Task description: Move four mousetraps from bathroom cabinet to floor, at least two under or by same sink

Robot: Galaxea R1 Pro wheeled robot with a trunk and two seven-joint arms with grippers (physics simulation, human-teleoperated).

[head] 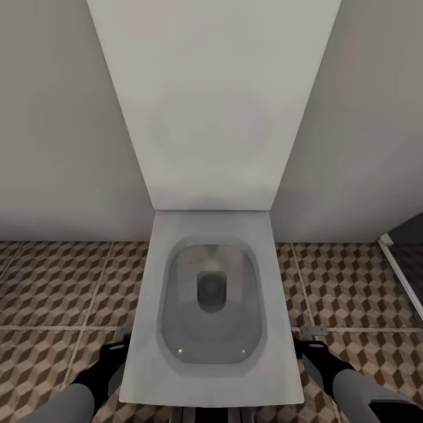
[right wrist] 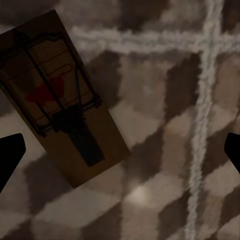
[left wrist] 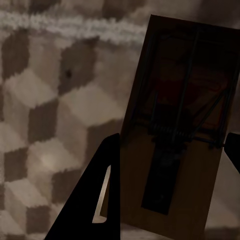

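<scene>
The left tool (left wrist: 170, 165) has its two dark fingers on either side of a mousetrap (left wrist: 182, 125), one finger (left wrist: 100, 195) close along the trap's long edge and the other just showing at the opposite side; whether the fingers actually press on the trap cannot be told from this view. That trap is a flat dark-brown rectangle with a wire spring and bar, seen against the bathroom floor (left wrist: 45, 115) with its brown, beige and grey cube pattern and a pale grout line. The right tool (right wrist: 120, 150) stands wide, its fingertips far apart at the two edges of the wrist view with nothing between them. A second mousetrap (right wrist: 60, 100) with a red mark under its wire lies flat on the tiles, set at an angle, near a crossing of grout lines. In the head view both arms reach down on either side of a white toilet (head: 211, 305), the left tool (head: 111, 355) and right tool (head: 314, 346) low beside its bowl, above the patterned floor (head: 59, 288). The toilet's lid (head: 211, 106) stands raised against the pale wall (head: 53, 117).
</scene>
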